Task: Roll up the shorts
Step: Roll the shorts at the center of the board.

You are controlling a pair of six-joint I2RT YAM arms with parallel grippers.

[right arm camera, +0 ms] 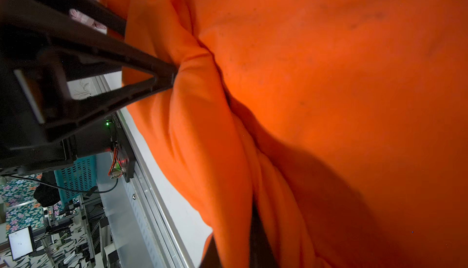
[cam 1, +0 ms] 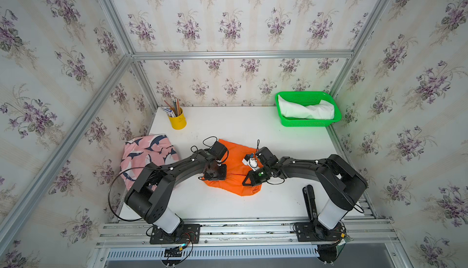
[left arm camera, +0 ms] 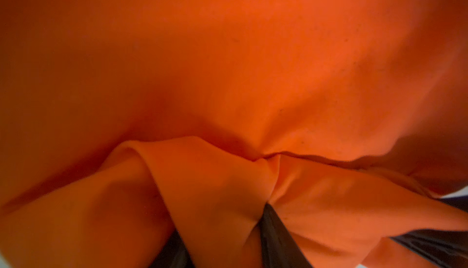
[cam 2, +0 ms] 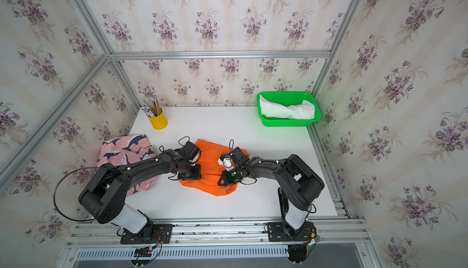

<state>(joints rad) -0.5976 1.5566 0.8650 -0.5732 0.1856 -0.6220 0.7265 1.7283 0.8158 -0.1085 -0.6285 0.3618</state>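
Top views: bright, even light from above; your white surface (cam 1: 253,127) close to washed out, shadows on it soft, faint. At far right, green basket (cam 1: 307,123) throws green glow on surface and wall (cam 1: 359,117). Wide lens bows frame rails (cam 1: 240,54) toward edges; mid-scene sharp. Left wrist view: orange shorts (left arm camera: 228,51) too close, soft all over, folds dim. Right wrist view: same cloth blurred, deep shadow in crease; background room (right arm camera: 38,216) sharper for you.
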